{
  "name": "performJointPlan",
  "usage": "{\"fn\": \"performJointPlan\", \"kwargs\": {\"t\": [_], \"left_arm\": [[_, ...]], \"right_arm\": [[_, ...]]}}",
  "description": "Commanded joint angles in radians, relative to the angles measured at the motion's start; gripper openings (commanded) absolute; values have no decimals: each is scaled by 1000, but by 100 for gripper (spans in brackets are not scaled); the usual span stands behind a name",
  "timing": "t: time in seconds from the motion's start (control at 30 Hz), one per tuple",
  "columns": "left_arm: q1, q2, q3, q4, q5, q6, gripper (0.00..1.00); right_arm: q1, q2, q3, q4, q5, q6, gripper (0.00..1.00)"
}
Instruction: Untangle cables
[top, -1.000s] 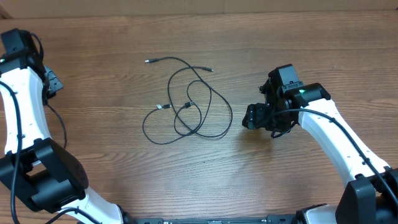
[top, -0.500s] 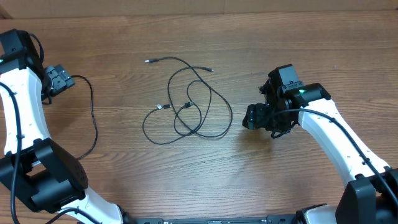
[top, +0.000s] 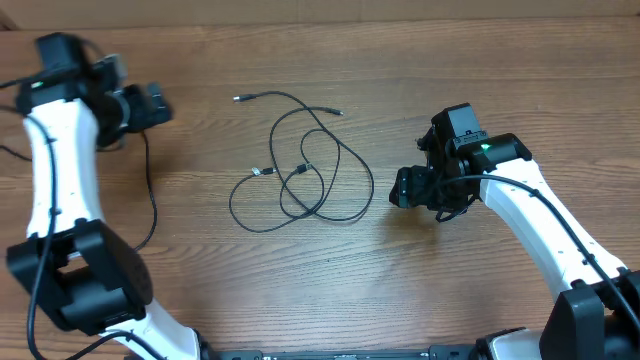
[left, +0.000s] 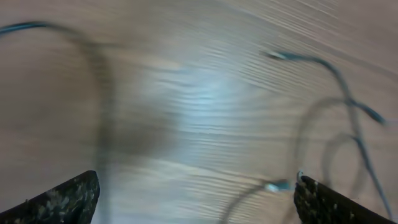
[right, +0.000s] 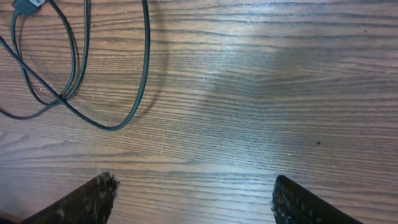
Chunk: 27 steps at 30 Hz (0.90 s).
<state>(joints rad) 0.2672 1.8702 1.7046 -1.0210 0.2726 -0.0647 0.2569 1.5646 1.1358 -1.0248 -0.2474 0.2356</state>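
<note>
The cables (top: 310, 170) lie as loose overlapping black loops in the middle of the table, with a silver-tipped plug (top: 240, 98) at the far left end. One more black cable (top: 152, 195) lies apart on the left, running toward the near edge. My left gripper (top: 155, 105) hovers open above that cable's far end, holding nothing. Its view is blurred and shows this cable (left: 99, 106) on the left and the loops (left: 348, 124) on the right. My right gripper (top: 398, 188) stands open just right of the loops, with a cable loop (right: 81, 62) ahead of its empty fingers (right: 87, 202).
Bare wooden tabletop (top: 450, 80) surrounds the cables. Both white arms reach in from the near corners, and the left arm's base (top: 85, 280) stands close to the separate cable's near end.
My left gripper has opened and swung to the right and away from me. The separate cable, further left a second ago, lies free on the table. The right arm has not moved.
</note>
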Motion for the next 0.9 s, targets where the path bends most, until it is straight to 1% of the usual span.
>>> {"fn": "performJointPlan", "kwargs": {"t": [0.0,0.13,0.2,0.23,0.3,0.37,0.4,0.47,0.53,0.6,0.7,0.87], "left_arm": [[-92,2,11,0,90,66,99],[-201,8,9,-8,90,65,100],[-255,8,6,-11,90,66,100],[-281,8,5,-14,90,69,100],[-343,8,5,-19,90,108,100],[-402,8,5,-21,87,177,100],[-430,8,5,-22,80,207,100],[-497,8,4,-26,34,266,99],[-558,8,1,-31,-30,306,100],[-619,8,-2,-43,-87,336,100],[-703,16,-2,-56,-137,349,99],[-804,50,-3,-51,-142,344,100]], "right_arm": [[0,3,2,8,0,2,79],[0,3,2,8,0,2,79],[0,3,2,-3,6,7,74],[-3,3,2,-13,37,41,73],[-17,3,2,-55,167,187,73],[-39,3,2,-93,264,298,77],[-53,3,2,-103,280,320,80],[-89,3,2,-114,277,346,84],[-135,3,2,-119,233,348,89],[-184,3,2,-119,170,341,99],[-277,3,2,-130,95,333,100],[-414,3,2,-186,89,332,100]]}}
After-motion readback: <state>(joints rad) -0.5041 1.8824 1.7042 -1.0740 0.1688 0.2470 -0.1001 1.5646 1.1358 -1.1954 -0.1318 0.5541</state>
